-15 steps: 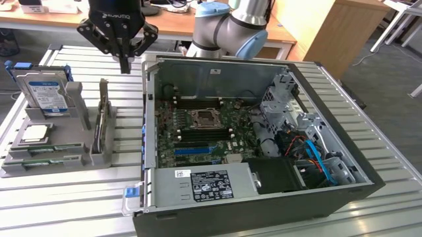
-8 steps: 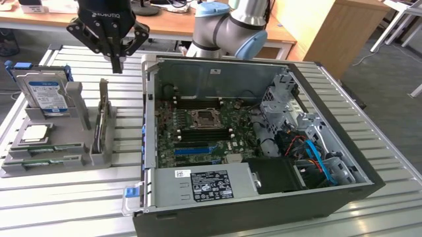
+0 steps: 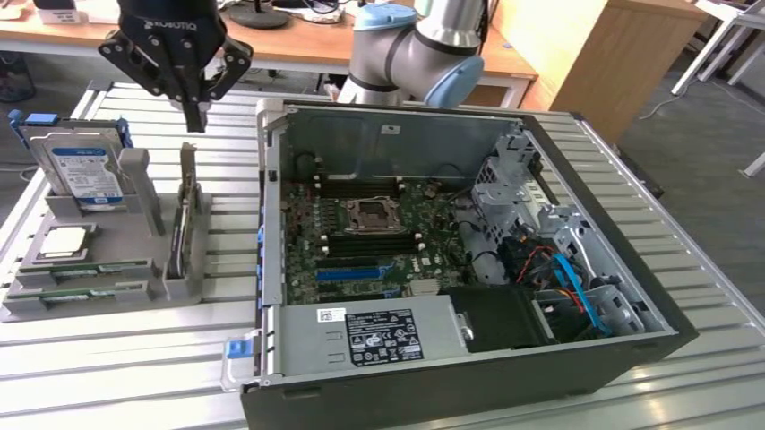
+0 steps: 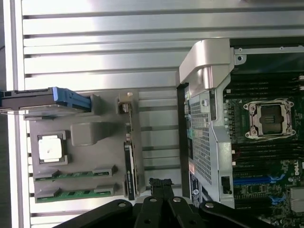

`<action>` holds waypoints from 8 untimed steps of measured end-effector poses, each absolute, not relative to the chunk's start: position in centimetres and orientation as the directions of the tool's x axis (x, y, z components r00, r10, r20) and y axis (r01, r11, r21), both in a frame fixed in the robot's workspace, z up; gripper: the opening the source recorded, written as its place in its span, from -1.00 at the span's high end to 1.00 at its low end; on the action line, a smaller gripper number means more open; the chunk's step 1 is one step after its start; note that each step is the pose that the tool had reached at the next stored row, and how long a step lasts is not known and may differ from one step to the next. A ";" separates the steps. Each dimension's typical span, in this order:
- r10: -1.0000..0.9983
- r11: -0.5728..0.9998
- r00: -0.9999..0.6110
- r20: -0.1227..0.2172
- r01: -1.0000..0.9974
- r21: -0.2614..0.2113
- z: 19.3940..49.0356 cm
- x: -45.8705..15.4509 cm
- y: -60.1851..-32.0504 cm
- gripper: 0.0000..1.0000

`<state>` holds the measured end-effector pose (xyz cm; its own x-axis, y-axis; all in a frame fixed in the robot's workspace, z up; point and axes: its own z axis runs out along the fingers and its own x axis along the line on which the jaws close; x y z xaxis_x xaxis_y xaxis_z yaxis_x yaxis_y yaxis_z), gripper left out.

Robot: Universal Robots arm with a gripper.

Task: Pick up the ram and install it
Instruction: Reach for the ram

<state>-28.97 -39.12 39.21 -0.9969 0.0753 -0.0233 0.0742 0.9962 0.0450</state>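
Note:
Two green ram sticks lie flat, side by side, in the near slots of a grey holder at the exterior view's left. The wrist view shows the same sticks. My gripper hangs high above the holder's far end, well clear of the sticks, with its black fingers pressed together and nothing between them. Its fingertips appear in the wrist view. The open computer case lies to the exterior view's right, with long black empty slots on both sides of the CPU socket.
The holder also carries a hard drive with blue rails, a CPU chip and an upright card right under the gripper. A power supply and drive cage crowd the case. A slatted metal table lies underneath.

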 end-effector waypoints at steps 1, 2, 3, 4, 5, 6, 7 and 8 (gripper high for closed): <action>0.075 0.996 -0.997 -0.023 0.074 0.045 39.2 -29.2 -39.1 0.79; 0.075 0.996 -0.997 -0.023 0.074 0.045 39.2 -29.4 -39.1 0.79; 0.075 0.996 -0.997 -0.023 0.074 0.045 39.2 -29.6 -39.1 0.79; 0.075 0.996 -0.997 -0.023 0.074 0.045 39.2 -29.8 -39.1 0.79; 0.075 0.996 -0.997 -0.023 0.074 0.045 39.2 -30.0 -39.1 0.79; 0.075 0.996 -0.997 -0.023 0.074 0.045 39.2 -30.2 -39.1 0.79; 0.075 0.996 -0.997 -0.023 0.074 0.045 39.2 -30.5 -39.1 0.79; 0.075 0.996 -0.997 -0.023 0.074 0.045 39.2 -30.7 -39.1 0.79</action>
